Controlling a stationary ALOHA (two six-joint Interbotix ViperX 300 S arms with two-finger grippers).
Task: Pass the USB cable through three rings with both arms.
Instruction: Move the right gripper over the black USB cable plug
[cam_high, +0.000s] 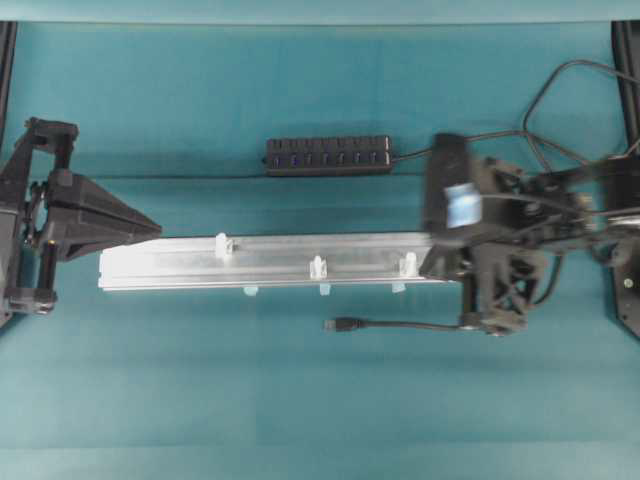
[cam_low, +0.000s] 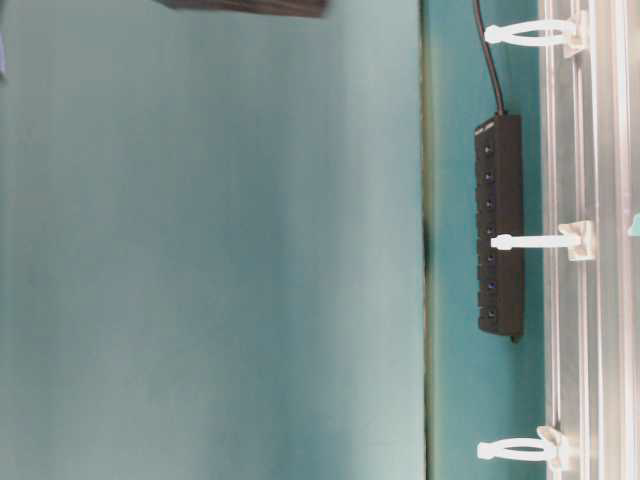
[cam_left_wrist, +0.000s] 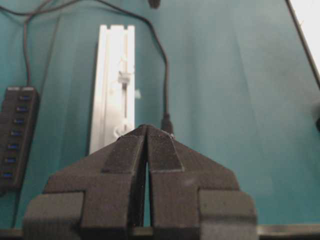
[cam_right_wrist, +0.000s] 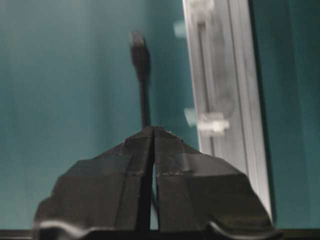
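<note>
While the silver rail (cam_high: 270, 262) lies level across the middle of the overhead frame on the teal table (cam_high: 200, 400), the USB cable (cam_high: 400, 324) rests just below the rail's right half, plug (cam_high: 341, 324) pointing left, cord running right under the right arm. Cable is outside all three rings. Rings stand on the rail: left ring (cam_high: 223, 244) toward the upper edge, middle ring (cam_high: 319, 267) and right ring (cam_high: 408, 264) nearer the lower edge. Small pale-blue tabs (cam_high: 324, 290) poke out under the rail's lower edge.

Left gripper (cam_high: 155, 229) at left-centre of the overhead frame, tip just beside the rail's left end, jaws together, nothing between them; left wrist view shows the closed wedge (cam_left_wrist: 146, 128) with the rail and plug beyond it.

Right gripper (cam_right_wrist: 153, 129) in the right wrist view: jaws pressed together, cable cord (cam_right_wrist: 145, 100) running up from just past the tip to the blurred plug at upper centre; cannot tell whether the cord is pinched or only lies beyond the tip. Right arm is blurred in the overhead view.

Black USB hub (cam_high: 329, 156) sits above the rail at upper centre, well apart from the cable plug.
</note>
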